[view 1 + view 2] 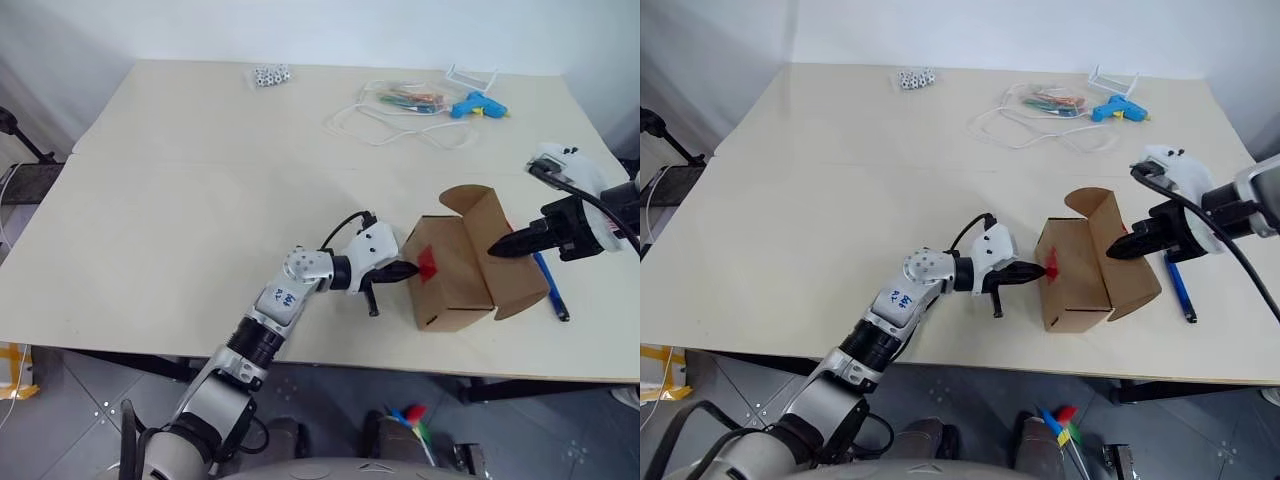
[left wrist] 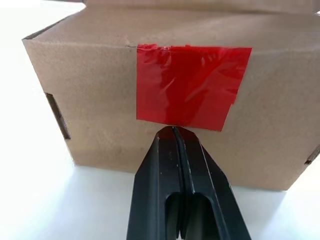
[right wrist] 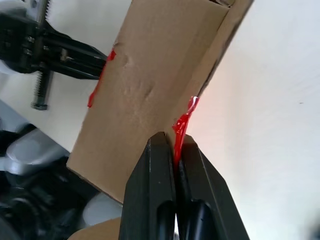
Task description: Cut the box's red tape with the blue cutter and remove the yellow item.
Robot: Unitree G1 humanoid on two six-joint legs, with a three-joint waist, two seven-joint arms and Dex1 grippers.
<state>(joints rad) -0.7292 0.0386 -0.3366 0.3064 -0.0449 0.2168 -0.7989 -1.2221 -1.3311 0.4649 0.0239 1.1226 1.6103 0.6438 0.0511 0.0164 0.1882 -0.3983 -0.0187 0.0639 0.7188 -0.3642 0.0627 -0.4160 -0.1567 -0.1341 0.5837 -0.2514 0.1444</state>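
The brown box (image 1: pixel 455 270) lies near the table's front edge with one flap (image 1: pixel 515 265) swung open to the right. A patch of red tape (image 2: pixel 192 85) covers its left side. My left gripper (image 1: pixel 412 269) is shut, and its tip touches the lower edge of that tape. My right gripper (image 1: pixel 495 248) is shut on the open flap's edge, where a torn strip of red tape (image 3: pixel 184 120) sits between the fingers. On the table just right of the box lies the blue cutter (image 1: pixel 548 285), with nothing holding it. The yellow item is hidden.
At the table's far right lie a light-blue glue gun (image 1: pixel 478 105), a white cord (image 1: pixel 380 125) and a clear bag of small things (image 1: pixel 405 97). A small white-and-black cluster (image 1: pixel 270 75) sits at the far middle. The table's front edge (image 1: pixel 300 355) runs close below the box.
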